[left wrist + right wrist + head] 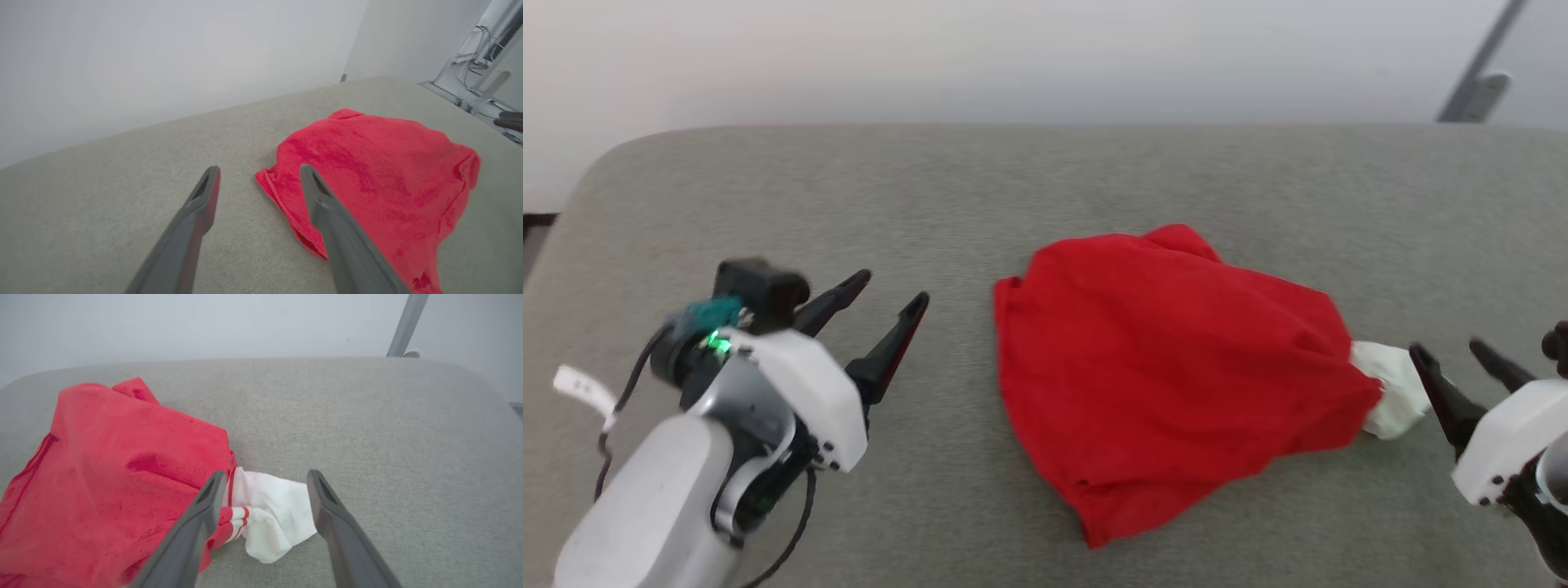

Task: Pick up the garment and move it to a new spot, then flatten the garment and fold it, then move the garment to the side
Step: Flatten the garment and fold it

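Note:
The garment (1168, 367) lies crumpled in a red heap on the grey cushioned surface (1013, 180), with a white sleeve end (1392, 388) sticking out on its right. My left gripper (890, 302) hovers open to the garment's left, apart from it; in the left wrist view the garment (380, 171) lies ahead and to the right of my left gripper (261, 171). My right gripper (1450, 351) is open just right of the sleeve end. In the right wrist view the white sleeve end (273, 510) with red-white stripe trim lies between the spread fingers of my right gripper (263, 473), not gripped.
A pale wall rises behind the surface's far edge. A grey metal pole (1478, 73) leans at the back right. Bare grey surface stretches to the left of, behind and to the right of the garment.

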`<state>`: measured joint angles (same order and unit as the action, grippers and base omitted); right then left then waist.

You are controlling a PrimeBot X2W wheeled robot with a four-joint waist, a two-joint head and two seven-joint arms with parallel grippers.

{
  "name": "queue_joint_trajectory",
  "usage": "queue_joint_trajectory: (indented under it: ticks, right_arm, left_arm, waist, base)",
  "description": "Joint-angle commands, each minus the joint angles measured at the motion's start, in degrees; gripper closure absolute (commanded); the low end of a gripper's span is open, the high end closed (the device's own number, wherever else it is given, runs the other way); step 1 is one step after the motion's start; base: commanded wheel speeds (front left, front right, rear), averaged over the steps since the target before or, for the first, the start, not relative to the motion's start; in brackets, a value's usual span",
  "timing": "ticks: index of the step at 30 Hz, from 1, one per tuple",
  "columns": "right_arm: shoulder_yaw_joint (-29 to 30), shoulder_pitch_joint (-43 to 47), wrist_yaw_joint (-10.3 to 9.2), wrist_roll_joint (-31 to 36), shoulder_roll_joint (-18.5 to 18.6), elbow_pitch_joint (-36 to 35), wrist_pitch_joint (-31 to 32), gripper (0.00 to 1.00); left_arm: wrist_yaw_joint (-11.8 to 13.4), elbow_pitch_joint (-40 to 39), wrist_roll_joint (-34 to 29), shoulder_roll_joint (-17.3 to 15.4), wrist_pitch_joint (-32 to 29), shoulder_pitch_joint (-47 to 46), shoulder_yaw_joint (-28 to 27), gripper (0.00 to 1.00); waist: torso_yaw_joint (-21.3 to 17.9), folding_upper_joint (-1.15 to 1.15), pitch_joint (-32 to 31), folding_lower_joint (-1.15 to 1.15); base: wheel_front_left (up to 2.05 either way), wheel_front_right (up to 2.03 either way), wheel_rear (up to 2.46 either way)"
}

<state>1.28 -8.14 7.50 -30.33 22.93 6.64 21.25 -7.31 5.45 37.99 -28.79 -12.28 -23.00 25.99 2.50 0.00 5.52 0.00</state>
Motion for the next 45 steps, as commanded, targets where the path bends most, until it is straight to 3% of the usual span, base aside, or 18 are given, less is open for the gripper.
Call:
queue_joint_trajectory:
  ticks: [1,8,13,24,29,30,31,32,36,45]
  right_arm:
    - [0.36,0.22,-0.02,0.85,-1.16,-1.07,-1.39,0.00]
    - [2.74,-1.11,-0.02,7.46,-9.48,-5.72,-12.49,0.00]
    - [2.67,-1.74,-0.01,9.52,-13.63,-6.19,-16.61,0.00]
    - [0.07,-2.94,-0.02,8.53,-16.77,-6.39,-19.96,0.00]
    - [-0.46,-3.96,-0.02,7.97,-16.67,-5.72,-20.61,0.00]
    - [-0.54,-4.30,-0.02,7.81,-16.60,-5.63,-20.87,0.00]
    - [-0.50,-4.55,-0.02,7.75,-16.48,-5.58,-21.02,0.00]
    - [-0.60,-4.67,-0.02,7.70,-16.34,-5.43,-21.10,0.00]
    - [-0.03,-5.11,-0.02,7.53,-15.88,-5.21,-21.82,0.00]
    - [3.57,-3.09,-0.02,9.02,-14.86,-5.81,-20.99,0.00]
  left_arm:
    - [-0.16,0.55,0.39,-0.40,-1.16,-1.43,0.85,0.00]
    - [-0.16,7.43,3.96,-1.07,-12.08,-10.65,7.82,0.00]
    - [-0.16,13.97,5.08,-0.61,-19.12,-15.90,11.59,0.00]
    - [2.81,30.43,2.67,1.82,-28.47,-21.58,16.07,0.00]
    - [2.44,34.87,2.58,3.74,-29.72,-22.02,17.44,0.00]
    - [2.36,35.76,2.57,4.12,-29.73,-22.32,17.68,0.54]
    - [2.11,36.60,2.93,4.56,-29.81,-22.40,17.76,0.96]
    - [1.78,37.34,3.17,4.83,-29.83,-22.64,17.92,1.00]
    - [1.24,38.27,4.04,4.78,-27.68,-24.27,17.01,1.00]
    - [1.52,31.19,6.40,-1.02,-26.96,-23.18,14.59,1.00]
  waist:
    - [-2.62,0.00,0.76,0.00]
    - [-8.91,0.00,2.66,0.00]
    - [-12.58,0.00,4.34,0.00]
    - [-16.38,0.00,8.83,0.00]
    - [-16.38,0.00,9.89,0.00]
    - [-16.29,0.00,10.06,0.00]
    - [-16.15,0.00,10.22,0.00]
    - [-15.94,0.00,10.35,0.00]
    - [-14.63,0.00,10.22,0.00]
    - [-9.49,0.00,8.47,0.00]
  base:
    - [0.00,0.00,0.00]
    - [0.00,0.00,0.00]
    - [0.00,0.00,0.00]
    - [0.00,0.00,0.00]
    - [0.00,0.00,0.00]
    - [0.00,0.00,0.00]
    - [0.00,0.00,0.00]
    - [0.00,0.00,0.00]
    - [0.00,0.00,0.00]
    - [0.00,0.00,0.00]
